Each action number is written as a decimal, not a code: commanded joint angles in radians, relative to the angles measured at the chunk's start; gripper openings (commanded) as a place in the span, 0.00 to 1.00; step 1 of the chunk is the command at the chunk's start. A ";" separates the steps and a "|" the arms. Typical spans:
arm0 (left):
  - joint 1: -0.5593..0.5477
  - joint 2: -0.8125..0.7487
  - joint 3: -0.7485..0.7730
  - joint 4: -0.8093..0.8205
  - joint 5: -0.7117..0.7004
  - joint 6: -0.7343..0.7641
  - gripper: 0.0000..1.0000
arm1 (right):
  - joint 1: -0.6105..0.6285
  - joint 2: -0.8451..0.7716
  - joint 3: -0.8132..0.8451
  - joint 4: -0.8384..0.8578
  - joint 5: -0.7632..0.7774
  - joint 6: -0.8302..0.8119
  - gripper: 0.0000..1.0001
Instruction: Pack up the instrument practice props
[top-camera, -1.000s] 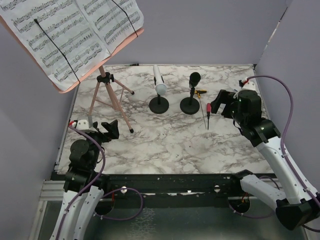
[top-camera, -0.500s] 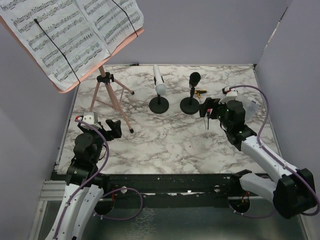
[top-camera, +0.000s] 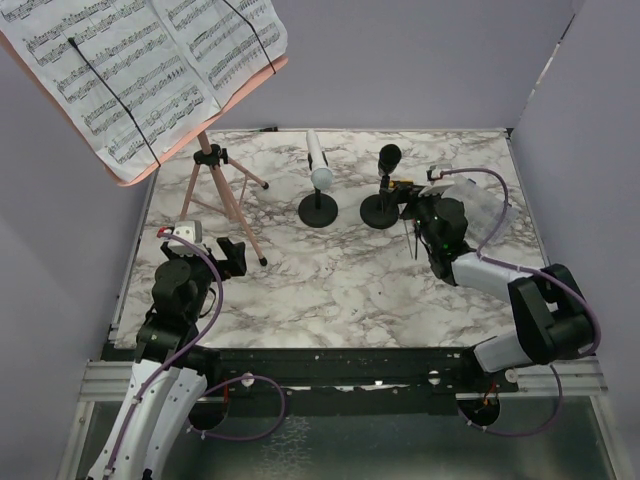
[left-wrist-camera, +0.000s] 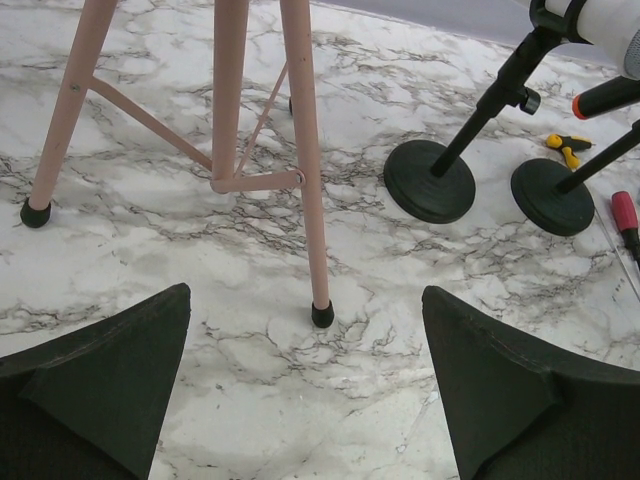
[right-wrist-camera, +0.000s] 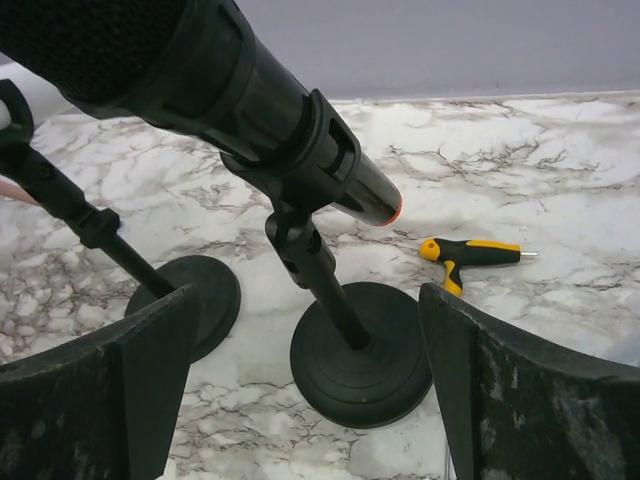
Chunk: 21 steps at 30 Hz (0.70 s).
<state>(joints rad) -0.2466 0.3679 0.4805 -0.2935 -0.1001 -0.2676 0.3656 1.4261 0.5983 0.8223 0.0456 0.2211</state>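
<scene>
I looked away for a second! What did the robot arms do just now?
The right gripper swung left across the table to the black microphone. Its open jaws now stand either side of that microphone's round-based holder, gripping nothing. The left gripper, open too, edged a little towards the pink tripod. The white microphone, sheet music and screwdriver stayed put.

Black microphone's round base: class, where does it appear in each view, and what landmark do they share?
Top external: round base, right of centre.
Left wrist: round base, far right.
Right wrist: round base, lower centre.
Shared landmark: yellow-handled tool beside it.
</scene>
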 joint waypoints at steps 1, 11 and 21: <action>-0.005 0.004 0.029 0.002 0.021 0.011 0.99 | 0.032 0.088 0.035 0.168 0.130 -0.046 0.91; -0.005 -0.006 0.026 0.001 0.004 0.010 0.99 | 0.082 0.259 0.104 0.283 0.290 -0.089 0.79; -0.005 -0.015 0.024 0.000 -0.001 0.009 0.99 | 0.111 0.345 0.164 0.316 0.338 -0.137 0.63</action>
<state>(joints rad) -0.2466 0.3679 0.4805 -0.2935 -0.0982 -0.2676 0.4637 1.7420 0.7361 1.0767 0.3248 0.1230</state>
